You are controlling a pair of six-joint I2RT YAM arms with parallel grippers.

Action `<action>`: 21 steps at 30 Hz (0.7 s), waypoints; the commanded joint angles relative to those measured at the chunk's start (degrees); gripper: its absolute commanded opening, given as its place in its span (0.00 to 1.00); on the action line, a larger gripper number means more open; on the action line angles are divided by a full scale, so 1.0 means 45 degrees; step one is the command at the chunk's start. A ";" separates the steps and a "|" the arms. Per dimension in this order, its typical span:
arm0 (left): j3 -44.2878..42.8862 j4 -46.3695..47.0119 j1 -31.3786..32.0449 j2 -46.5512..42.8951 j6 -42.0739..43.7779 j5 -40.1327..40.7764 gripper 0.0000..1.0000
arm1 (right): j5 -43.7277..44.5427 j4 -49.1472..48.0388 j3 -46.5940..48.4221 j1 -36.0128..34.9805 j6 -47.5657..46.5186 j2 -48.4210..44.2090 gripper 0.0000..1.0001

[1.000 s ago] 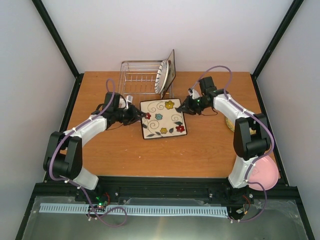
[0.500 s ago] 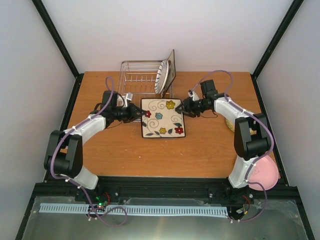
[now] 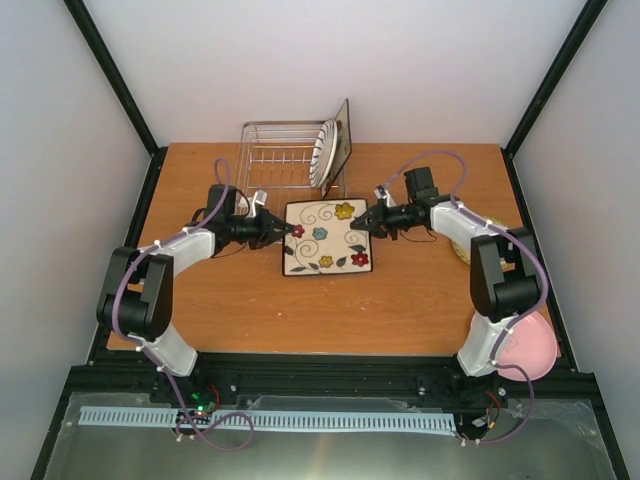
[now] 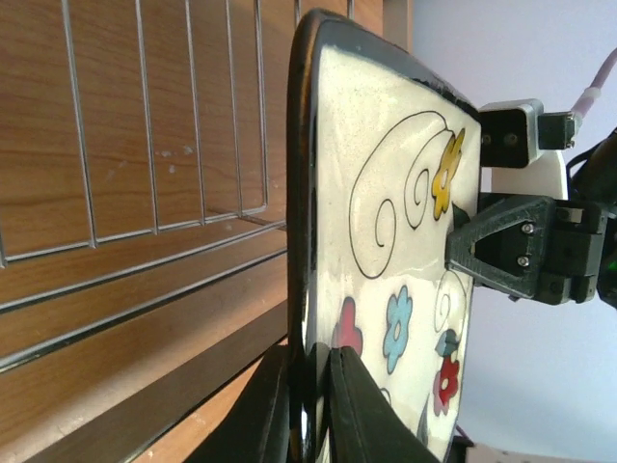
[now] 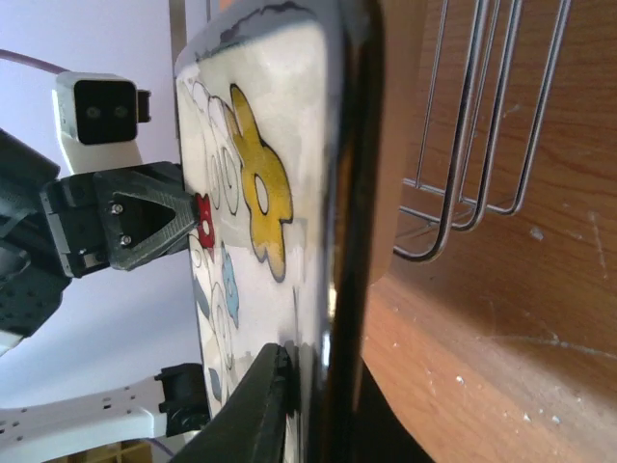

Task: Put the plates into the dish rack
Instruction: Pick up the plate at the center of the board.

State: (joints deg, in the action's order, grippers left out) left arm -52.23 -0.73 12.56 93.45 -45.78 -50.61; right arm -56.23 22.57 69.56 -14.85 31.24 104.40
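The left claw point(image 3: 287, 229) and the right claw point(image 3: 362, 224) each clamp opposite edges of the floral plate point(image 3: 325, 240).

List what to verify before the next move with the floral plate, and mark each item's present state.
1. Grip of the left pincer on the floral plate: ok, shut on its left edge.
2. Grip of the right pincer: ok, shut on the plate's right edge.
3. Free room in the dish rack: ok, only its right end is taken, where the striped plate stands.
4. Floral plate lifted off the table: cannot tell.
5. Nothing lying between the floral plate and the rack: ok.
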 commanded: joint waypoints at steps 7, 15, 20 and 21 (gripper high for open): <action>-0.1309 -0.0433 0.0632 0.0202 0.0795 -0.0488 0.01 | -0.1372 -0.0131 0.0034 -0.0820 0.0083 -0.1201 0.03; -0.2856 -0.2304 0.0631 0.0114 0.1783 0.0109 0.29 | -0.1397 -0.1150 0.0267 -0.0733 0.0761 -0.1989 0.03; -0.3357 -0.3434 0.0428 -0.0620 0.1996 0.0968 0.52 | -0.0870 -0.0984 0.0729 -0.0723 0.0755 -0.2444 0.03; -0.3404 -0.3680 0.0283 -0.0792 0.2059 0.1163 0.54 | -0.0855 -0.0846 0.0865 -0.0723 0.0667 -0.2497 0.03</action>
State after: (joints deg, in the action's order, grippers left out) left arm -63.68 -14.17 13.41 94.08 -38.59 -46.94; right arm -55.68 20.86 69.49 -16.32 34.37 96.73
